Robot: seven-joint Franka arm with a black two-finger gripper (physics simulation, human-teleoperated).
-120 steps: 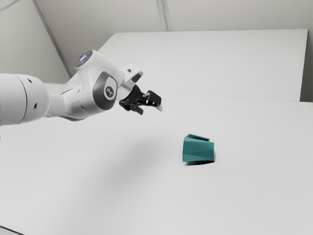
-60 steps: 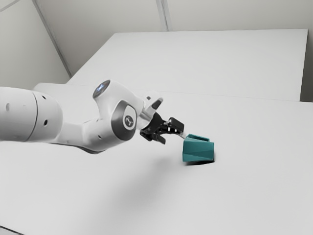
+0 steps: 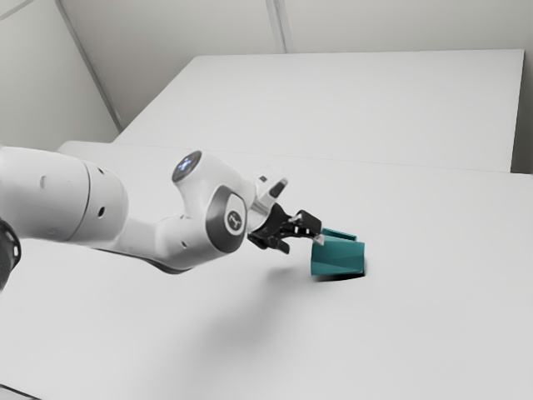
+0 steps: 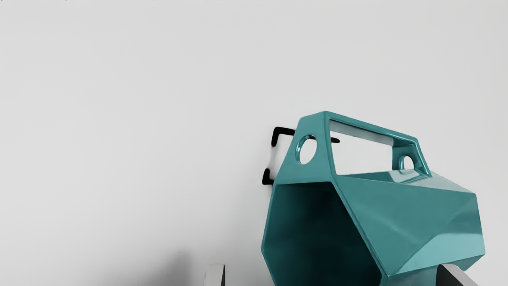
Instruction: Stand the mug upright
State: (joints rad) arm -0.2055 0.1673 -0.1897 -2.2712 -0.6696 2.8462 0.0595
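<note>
A faceted teal mug lies on its side on the white table, its handle raised. My black gripper hangs beside the mug's near end, on the exterior view's left of it. In the wrist view the open mouth of the mug faces my hand, dark inside. The gripper stands open, its two fingertips wide apart with the mug's mouth between or just beyond them. Whether a fingertip touches the mug I cannot tell.
The white table extends around the mug. Black corner marks show on the surface beside the mug's handle. A pale panel stands beyond the table.
My arm has moved toward the exterior view's right and down that view, bringing the gripper from well away to beside the mug. The mug has not moved.
</note>
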